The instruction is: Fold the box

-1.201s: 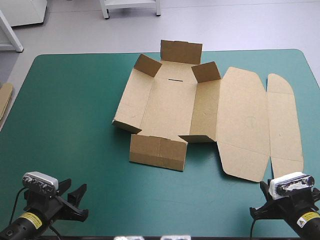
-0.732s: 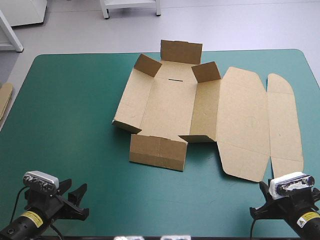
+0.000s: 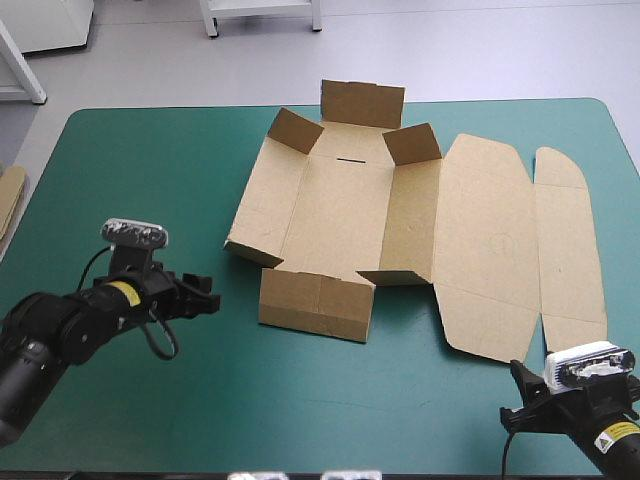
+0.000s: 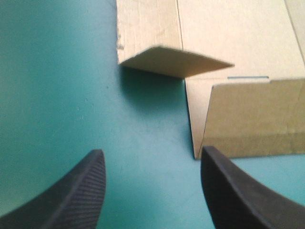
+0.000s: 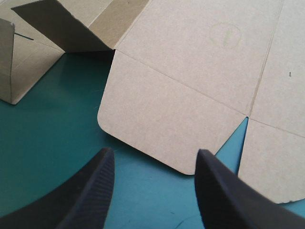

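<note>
The brown box (image 3: pixel 350 215) lies as a cut sheet in the middle of the teal-green table, its corner tabs and far flap part raised and its lid panels flat to the right. My left gripper (image 3: pixel 205 297) is open, low over the cover just left of the box's near flap (image 3: pixel 316 304). In the left wrist view the left gripper (image 4: pixel 150 183) points at the near flap (image 4: pixel 252 119) and a raised side tab (image 4: pixel 174 61). My right gripper (image 5: pixel 152 179) is open at the near right corner, facing the lid's rounded near flap (image 5: pixel 162 119), apart from it.
An edge of more brown board (image 3: pixel 8 200) shows at the table's left edge. Bare cover (image 3: pixel 130 170) spreads left of the box and along the near edge.
The left arm has swung up from the near left corner toward the box, now close to its near flap. The right arm and the box have hardly moved.
</note>
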Motion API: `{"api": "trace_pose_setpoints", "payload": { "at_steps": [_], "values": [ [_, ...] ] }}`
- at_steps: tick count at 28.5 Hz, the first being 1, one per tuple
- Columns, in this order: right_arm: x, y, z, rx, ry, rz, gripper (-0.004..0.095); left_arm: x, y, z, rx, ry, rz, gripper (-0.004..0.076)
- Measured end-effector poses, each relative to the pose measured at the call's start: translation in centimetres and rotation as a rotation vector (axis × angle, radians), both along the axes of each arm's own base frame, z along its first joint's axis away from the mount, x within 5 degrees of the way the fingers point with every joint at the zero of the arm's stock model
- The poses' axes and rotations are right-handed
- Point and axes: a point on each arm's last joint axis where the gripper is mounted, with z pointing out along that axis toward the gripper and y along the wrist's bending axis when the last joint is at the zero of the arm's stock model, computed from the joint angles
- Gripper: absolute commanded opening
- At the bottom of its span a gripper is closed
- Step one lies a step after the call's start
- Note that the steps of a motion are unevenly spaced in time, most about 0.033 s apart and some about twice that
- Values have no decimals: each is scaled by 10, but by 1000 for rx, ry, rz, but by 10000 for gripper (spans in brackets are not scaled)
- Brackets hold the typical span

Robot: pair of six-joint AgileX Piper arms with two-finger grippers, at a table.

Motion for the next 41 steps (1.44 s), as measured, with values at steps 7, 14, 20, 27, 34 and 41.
{"api": "trace_pose_setpoints", "payload": {
  "at_steps": [7, 14, 20, 27, 34, 41],
  "values": [
    [13, 3, 2, 20, 49, -2, 492, 100, -13, 15, -22, 34, 43, 431],
    [16, 3, 11, 84, 29, -41, 492, 169, 14, 6, -184, 77, 3, 431],
    [17, 3, 12, 88, 24, -42, 492, 199, 37, -32, -319, 175, -3, 431],
    [17, 3, 12, 110, 28, -54, 492, 218, 34, -72, -385, 258, -30, 431],
    [17, 3, 12, 117, 30, -57, 492, 232, 35, -112, -385, 333, -20, 431],
    [17, 3, 12, 117, 30, -57, 490, 239, 28, -133, -493, 360, -54, 430]
  ]
}}
